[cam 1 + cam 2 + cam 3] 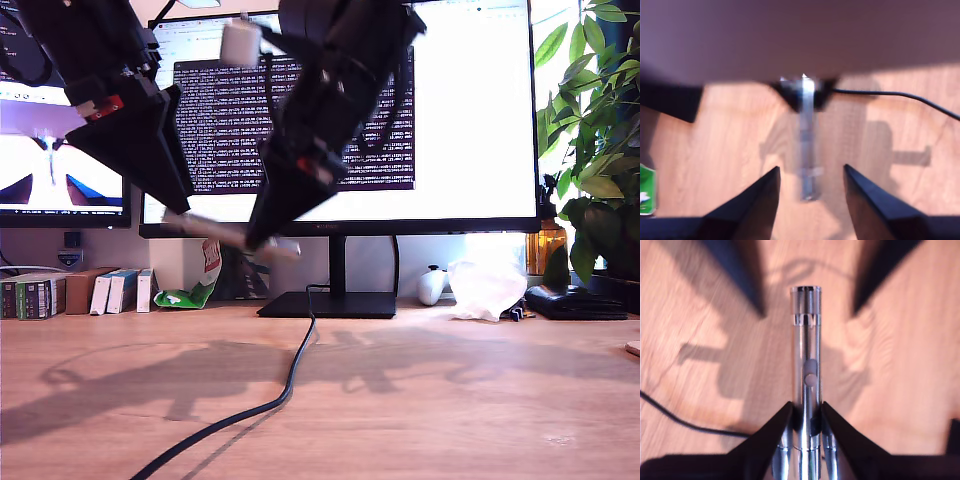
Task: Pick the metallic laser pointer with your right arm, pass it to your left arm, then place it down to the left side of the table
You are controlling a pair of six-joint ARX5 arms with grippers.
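Second gripper (pixel 806 412) clamped on slim shiny silver laser pointer (pixel 806 365); first gripper (pixel 810 185) spread wide around its free end — close squarely before releasing

No text, label, brand, number or sign could be read anywhere in the three views. The dark window on the large monitor (pixel 300 120) was filled with rows of pale lettering, and the white page behind it carried faint lines, but every line was too small and blurred to make out. The small boxes (pixel 75 293) standing at the back of the table (pixel 450 400) and the green and white packet (pixel 195 285) beside them bore printing that was likewise too small to read.
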